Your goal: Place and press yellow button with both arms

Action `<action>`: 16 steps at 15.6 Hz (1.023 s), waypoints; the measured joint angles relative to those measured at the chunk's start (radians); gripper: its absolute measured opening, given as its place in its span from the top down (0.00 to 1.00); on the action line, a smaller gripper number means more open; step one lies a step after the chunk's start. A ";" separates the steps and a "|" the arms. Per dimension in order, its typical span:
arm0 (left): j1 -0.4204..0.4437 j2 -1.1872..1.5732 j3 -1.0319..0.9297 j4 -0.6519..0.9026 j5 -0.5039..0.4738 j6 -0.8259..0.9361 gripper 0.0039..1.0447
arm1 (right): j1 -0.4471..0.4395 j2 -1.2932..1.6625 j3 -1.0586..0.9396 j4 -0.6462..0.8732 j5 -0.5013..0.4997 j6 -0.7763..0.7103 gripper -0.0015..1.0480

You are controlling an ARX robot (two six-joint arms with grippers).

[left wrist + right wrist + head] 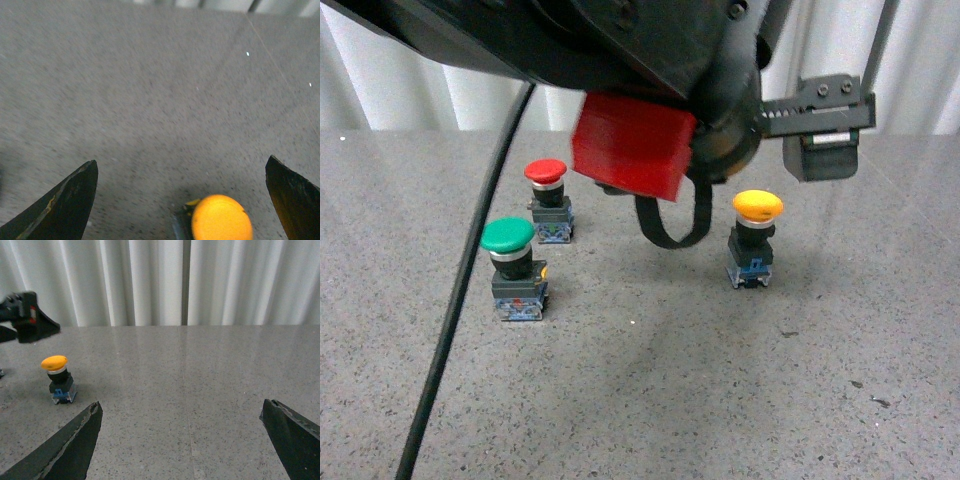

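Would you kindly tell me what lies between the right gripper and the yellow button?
Nothing does. In the right wrist view, only bare grey table separates the open right gripper from the yellow button.

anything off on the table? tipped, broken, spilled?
Nothing stands out: yellow button, green button and red button all stand upright on the table, apart from each other; no spill or damage visible.
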 joint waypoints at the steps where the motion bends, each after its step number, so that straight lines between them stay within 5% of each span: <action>1: 0.019 -0.064 -0.049 0.056 -0.039 0.049 0.07 | 0.000 0.000 0.000 0.000 0.000 0.000 0.06; 7: 0.285 -0.608 -0.426 0.421 -0.181 0.595 0.06 | 0.000 0.000 0.000 0.000 0.000 0.000 0.06; 8: 0.323 -0.716 -0.485 0.333 -0.080 0.600 0.14 | 0.000 0.000 0.000 0.000 0.000 0.000 0.06; 9: 0.384 -0.687 -0.542 0.462 0.037 0.520 0.26 | 0.000 0.000 0.000 -0.001 0.000 0.000 0.06; 10: 0.470 -0.668 -0.759 0.517 0.114 0.407 0.54 | 0.000 0.000 0.000 -0.002 0.000 0.000 0.06; 11: 0.484 -0.711 -0.827 0.543 0.141 0.395 0.66 | 0.000 0.000 0.000 0.001 -0.001 0.000 0.06; 16: 0.537 -0.884 -0.963 0.594 0.190 0.377 0.98 | 0.000 0.000 0.000 0.000 0.000 0.000 0.06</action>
